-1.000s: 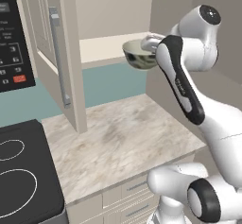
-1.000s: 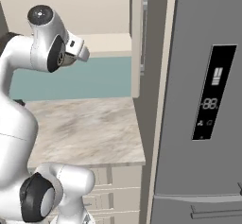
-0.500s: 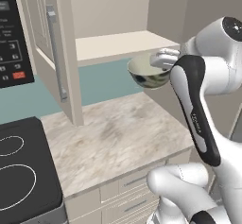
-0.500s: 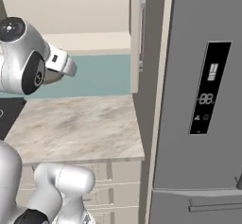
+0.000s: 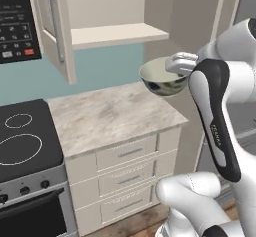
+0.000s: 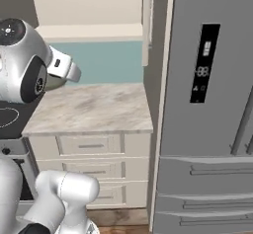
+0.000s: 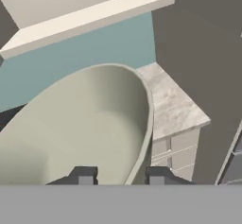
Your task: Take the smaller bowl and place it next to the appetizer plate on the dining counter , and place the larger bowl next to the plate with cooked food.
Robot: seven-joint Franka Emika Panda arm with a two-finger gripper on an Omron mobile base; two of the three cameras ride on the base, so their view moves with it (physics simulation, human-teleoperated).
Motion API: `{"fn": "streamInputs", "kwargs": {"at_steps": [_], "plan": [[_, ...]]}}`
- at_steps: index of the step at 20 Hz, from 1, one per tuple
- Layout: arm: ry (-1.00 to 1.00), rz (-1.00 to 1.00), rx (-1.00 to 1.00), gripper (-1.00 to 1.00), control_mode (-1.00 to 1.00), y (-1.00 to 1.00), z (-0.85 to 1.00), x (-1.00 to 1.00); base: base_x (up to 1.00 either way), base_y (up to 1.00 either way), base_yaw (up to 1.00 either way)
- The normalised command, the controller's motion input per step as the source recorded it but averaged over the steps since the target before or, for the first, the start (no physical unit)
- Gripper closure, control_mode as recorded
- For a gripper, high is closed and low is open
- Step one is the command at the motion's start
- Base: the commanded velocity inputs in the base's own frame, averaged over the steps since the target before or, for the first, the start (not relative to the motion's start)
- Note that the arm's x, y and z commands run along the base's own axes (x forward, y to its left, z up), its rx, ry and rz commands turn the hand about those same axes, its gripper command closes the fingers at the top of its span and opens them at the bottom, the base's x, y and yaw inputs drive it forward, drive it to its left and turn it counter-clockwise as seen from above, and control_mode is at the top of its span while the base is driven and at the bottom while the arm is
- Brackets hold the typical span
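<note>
Right of frame, right base view: tall grey steel refrigerator (image 6: 207,104) with a dark display panel, standing beside the cabinets.

Upper left, left base view: cream wall cabinet (image 5: 115,33) with its door swung open; the one shelf that shows carries nothing.

Left edge, left base view: black glass cooktop (image 5: 22,136) with white ring marks, over an oven front.

Table: beige-grey veined marble counter (image 5: 112,116) over white drawers, in the middle of both base views. It is a kitchen run, not the dining counter.

Arm: white Franka arm, rising from the lower right of the left base view and bent over toward the cabinet.

Bowl: round deep bowl with grey-green mottled glaze and pale cream inside (image 5: 162,77), in the air at centre right of the left base view, below the shelf and in front of the table, touching neither. In the hand view (image 7: 80,128) it spreads over the lower left. With no twin beside it, I cannot tell whether it is the smaller or the larger one.

End effector: the end effector (image 7: 118,176) pinches the bowl's rim, one dark fingertip inside the wall and one outside.

Progress: judged early. One bowl is lifted out and carried. Both placements remain.
</note>
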Motion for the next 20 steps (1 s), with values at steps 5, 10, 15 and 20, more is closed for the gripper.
{"fn": "streamInputs", "kwargs": {"at_steps": [5, 10, 15, 20], "plan": [[0.0, 0.0, 0.0, 1.0, 1.0, 0.0, 0.0, 0.0, -0.34, 0.63, 0.3], [0.0, 0.0, 0.0, 1.0, 1.0, 0.0, 0.0, 0.0, -0.32, 0.62, 0.37], [0.0, 0.0, 0.0, 1.0, 1.0, 0.0, 0.0, 0.0, -0.08, 0.73, 0.32], [0.0, 0.0, 0.0, 1.0, 1.0, 0.0, 0.0, 0.0, 0.03, 0.97, 0.25]]}}
